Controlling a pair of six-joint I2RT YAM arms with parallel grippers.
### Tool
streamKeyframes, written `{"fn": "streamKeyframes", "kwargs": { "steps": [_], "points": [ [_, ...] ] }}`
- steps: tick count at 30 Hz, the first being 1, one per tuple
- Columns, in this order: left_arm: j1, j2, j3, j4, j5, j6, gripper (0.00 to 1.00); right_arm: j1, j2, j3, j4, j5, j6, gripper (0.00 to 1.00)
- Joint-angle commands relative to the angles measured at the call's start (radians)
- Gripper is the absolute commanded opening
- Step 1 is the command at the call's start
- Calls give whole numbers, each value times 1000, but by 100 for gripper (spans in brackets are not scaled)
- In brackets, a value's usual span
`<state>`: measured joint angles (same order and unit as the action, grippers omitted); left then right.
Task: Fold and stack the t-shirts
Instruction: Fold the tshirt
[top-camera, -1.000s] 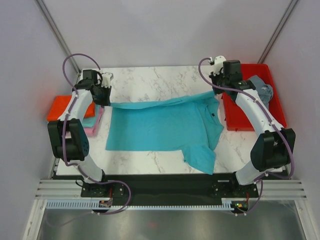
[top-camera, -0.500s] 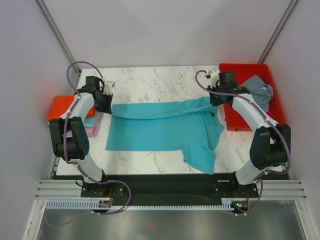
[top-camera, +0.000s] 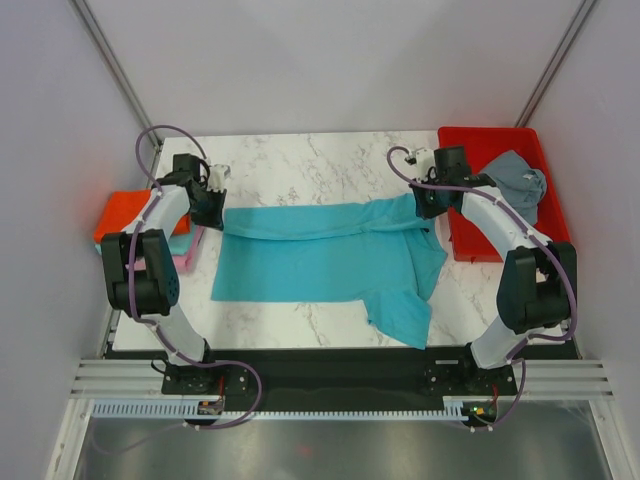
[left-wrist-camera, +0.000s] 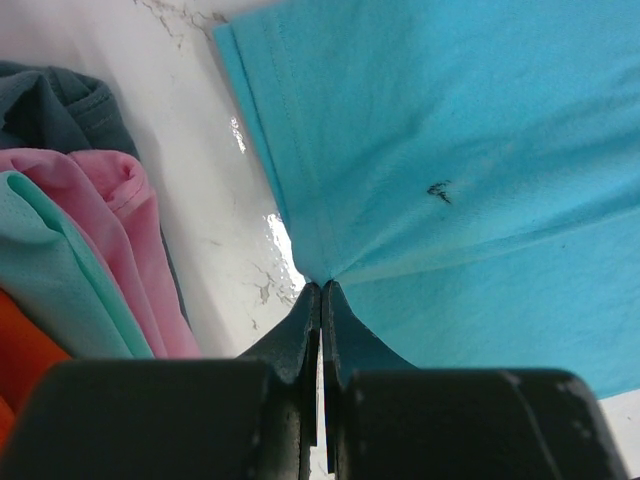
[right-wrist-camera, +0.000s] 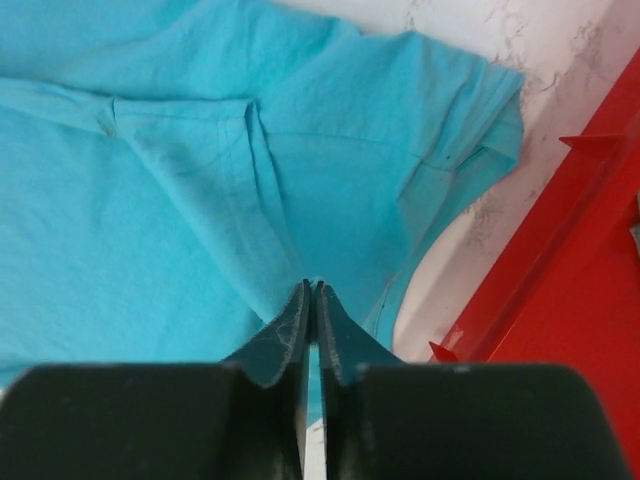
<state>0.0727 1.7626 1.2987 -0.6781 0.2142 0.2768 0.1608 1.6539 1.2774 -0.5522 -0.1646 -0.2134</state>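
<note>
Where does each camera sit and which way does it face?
Top external: above and behind, looking down at the table; both arms show.
Left wrist: looks along the left gripper, pinching the turquoise shirt's edge; folded shirts beside.
Right wrist: looks along the right gripper, pinching the shirt; red tray at right.
Shared: all three show the turquoise shirt.

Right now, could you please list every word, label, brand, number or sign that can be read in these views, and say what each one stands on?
None: no text can be read in any view.
Small dark mark on the turquoise t-shirt, left wrist view: a smudge or thread, not letters.
Small dark patch at its collar, top view, perhaps a tag: too small to read.
</note>
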Motion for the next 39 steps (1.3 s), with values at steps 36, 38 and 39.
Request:
{"fn": "streamKeyframes", "kwargs": {
  "steps": [36,38,39],
  "points": [
    [1,218,350,-113,73,-180,56,8,429,422,-29,-230,71,41],
    [1,242,367,-115,74,-183,56,14,434,422,-35,-234,65,41],
    [-1,247,372,-117,77,-188,56,19,431,419,-38,-240,63,41]
  ]
}}
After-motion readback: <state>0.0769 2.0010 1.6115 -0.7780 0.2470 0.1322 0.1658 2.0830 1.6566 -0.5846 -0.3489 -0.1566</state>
